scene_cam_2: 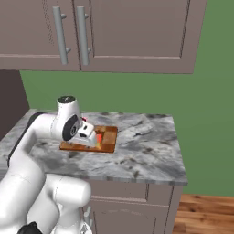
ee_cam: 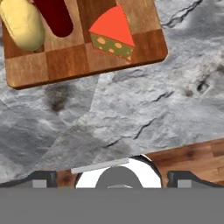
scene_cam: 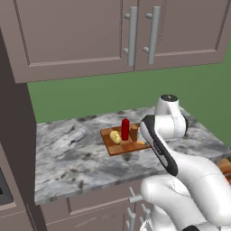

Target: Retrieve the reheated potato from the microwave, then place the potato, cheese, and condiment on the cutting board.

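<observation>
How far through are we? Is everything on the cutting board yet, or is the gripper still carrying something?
It looks essentially done. The potato, the cheese wedge and the red condiment bottle all sit on the cutting board on the marble counter. Nothing is in hand: the gripper is open and empty, over the counter beside the board. Nothing obvious is left except pulling the arm away.

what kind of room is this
Most likely a home kitchen, in simulation: a grey marble counter runs under brown wall cabinets with bar handles, and a wooden cutting board holds a potato, a cheese wedge and a red condiment bottle.
</observation>
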Controlling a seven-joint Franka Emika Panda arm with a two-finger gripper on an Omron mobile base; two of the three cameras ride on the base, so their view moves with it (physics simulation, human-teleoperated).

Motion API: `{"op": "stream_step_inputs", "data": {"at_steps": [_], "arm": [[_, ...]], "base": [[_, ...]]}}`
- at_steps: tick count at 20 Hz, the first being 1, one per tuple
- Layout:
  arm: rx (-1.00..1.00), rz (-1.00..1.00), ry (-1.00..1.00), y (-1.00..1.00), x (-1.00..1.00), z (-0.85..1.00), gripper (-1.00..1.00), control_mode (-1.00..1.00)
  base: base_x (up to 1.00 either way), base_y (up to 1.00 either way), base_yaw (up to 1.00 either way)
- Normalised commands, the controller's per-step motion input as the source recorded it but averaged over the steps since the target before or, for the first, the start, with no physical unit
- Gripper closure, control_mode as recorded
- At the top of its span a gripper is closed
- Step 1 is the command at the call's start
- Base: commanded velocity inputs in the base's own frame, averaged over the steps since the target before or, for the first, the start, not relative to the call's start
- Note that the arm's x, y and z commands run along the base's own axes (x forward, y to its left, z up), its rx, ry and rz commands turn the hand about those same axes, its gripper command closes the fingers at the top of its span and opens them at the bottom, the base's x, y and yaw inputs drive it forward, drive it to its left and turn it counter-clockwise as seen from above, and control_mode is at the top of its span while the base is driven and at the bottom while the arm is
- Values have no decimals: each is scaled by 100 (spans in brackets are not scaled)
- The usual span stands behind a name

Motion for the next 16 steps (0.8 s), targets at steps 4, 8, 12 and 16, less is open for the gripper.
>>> {"op": "stream_step_inputs", "data": {"at_steps": [4,8,12,16], "arm": [[-6,13,-17,23,-59,0,-100,-100],[-2,10,-9,22,-58,0,-100,-100],[0,7,-5,22,-59,0,-100,-100],[0,5,-4,22,-56,0,-100,-100]], "base": [[0,0,0],[0,0,0],[0,0,0],[0,0,0]]}}
